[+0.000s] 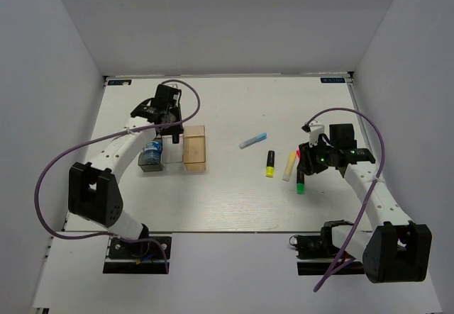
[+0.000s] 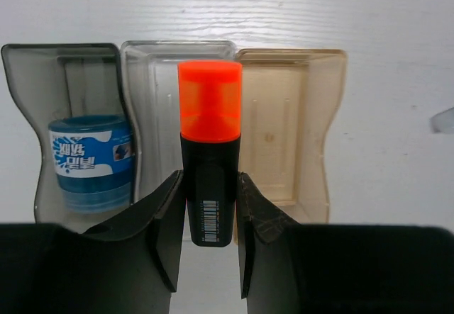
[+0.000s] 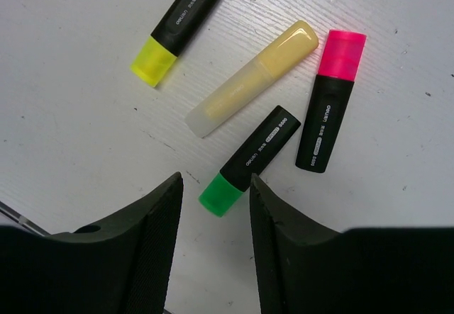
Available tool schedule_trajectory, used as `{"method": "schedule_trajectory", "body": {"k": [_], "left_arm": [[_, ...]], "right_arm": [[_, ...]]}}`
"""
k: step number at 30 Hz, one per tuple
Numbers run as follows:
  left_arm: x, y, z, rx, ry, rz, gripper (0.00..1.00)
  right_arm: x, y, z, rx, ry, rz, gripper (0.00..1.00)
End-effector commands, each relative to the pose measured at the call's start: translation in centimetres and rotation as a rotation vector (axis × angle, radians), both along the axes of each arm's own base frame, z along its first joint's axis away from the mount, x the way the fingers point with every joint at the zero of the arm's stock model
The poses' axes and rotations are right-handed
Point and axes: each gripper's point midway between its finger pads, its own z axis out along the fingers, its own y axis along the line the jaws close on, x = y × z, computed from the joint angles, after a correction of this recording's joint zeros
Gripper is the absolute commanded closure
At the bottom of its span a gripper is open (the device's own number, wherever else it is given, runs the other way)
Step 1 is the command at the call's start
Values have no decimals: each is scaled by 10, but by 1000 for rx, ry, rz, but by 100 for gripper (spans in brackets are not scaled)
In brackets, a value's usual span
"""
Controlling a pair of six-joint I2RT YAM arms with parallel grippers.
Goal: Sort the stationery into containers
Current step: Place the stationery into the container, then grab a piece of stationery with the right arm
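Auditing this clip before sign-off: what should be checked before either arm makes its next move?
1. Left gripper grips orange-capped marker: ok, a finger on each side of the barrel.
2. Marker lined up over clear bin: ok.
3. Height above that bin: cannot tell.
4. Right gripper open, well above the green-capped marker: ok.
5. Cream stick and pink-capped marker clear of the right fingers: ok.

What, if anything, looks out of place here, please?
Nothing looks damaged or spilled. The yellow marker, cream stick, green marker and pink marker lie loose at mixed angles, and the blue stick lies apart, alone.
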Motion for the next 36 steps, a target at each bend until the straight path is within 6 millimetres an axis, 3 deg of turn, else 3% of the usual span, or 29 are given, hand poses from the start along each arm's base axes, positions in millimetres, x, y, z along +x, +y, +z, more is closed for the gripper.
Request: {"method": "schedule_trajectory", "body": {"k": [1, 4, 7, 8, 9, 11, 14, 17, 19, 20, 21, 22, 23, 25, 26, 28, 29, 30, 31, 32, 36], "left_arm": [[-7, 20, -14, 62, 67, 0, 96], [-6, 29, -29, 59, 118, 18, 94], [-6, 32, -42, 68, 150, 20, 82], [-6, 32, -46, 73, 160, 19, 61], [-7, 34, -50, 83, 167, 28, 54], [-6, 35, -53, 87, 171, 29, 44], [-5, 34, -49, 87, 156, 18, 37], [-3, 30, -39, 64, 130, -1, 32], [-5, 26, -29, 37, 108, -12, 42], [-8, 22, -26, 25, 104, -26, 57], [-12, 12, -17, 10, 78, -56, 91], [-19, 4, -11, -21, 68, -86, 100], [-24, -2, -1, -41, 43, -111, 100], [-44, -32, 3, -68, 42, -222, 98], [-57, -37, 11, -81, 30, -260, 91], [-86, -62, 7, -84, 56, -381, 66], [-100, -71, 18, -105, 24, -434, 60], [-113, -68, 2, -89, 58, -454, 54], [-120, -69, 7, -104, 32, -473, 47], [-137, -70, -5, -115, 55, -506, 39], [-155, -60, -9, -138, 4, -528, 28]], "right_arm": [[6, 4, 12, 17, -26, 15, 54], [7, 2, 13, 15, -30, 8, 54], [7, 2, 13, 13, -30, 5, 47], [7, 2, 12, 12, -28, 4, 27], [7, 1, 12, 9, -23, 1, 18], [8, 0, 11, 6, -23, -4, 10], [13, -4, 9, -14, -27, -34, 10], [20, -8, 3, -34, 0, -71, 20], [25, -8, 5, -39, 3, -82, 29], [30, -12, 4, -62, 1, -98, 33], [34, -14, -4, -73, 31, -111, 42], [40, -16, -1, -83, 23, -117, 47], [44, -22, -12, -120, 59, -137, 50], [57, -26, -11, -147, 48, -156, 54], [60, -35, -25, -191, 91, -181, 54], [67, -38, -29, -211, 103, -179, 56], [68, -37, -37, -212, 126, -169, 56], [67, -34, -40, -204, 137, -156, 56], [70, -34, -42, -202, 133, -153, 56], [70, -32, -49, -205, 151, -137, 56], [80, -36, -61, -238, 172, -145, 54]]}}
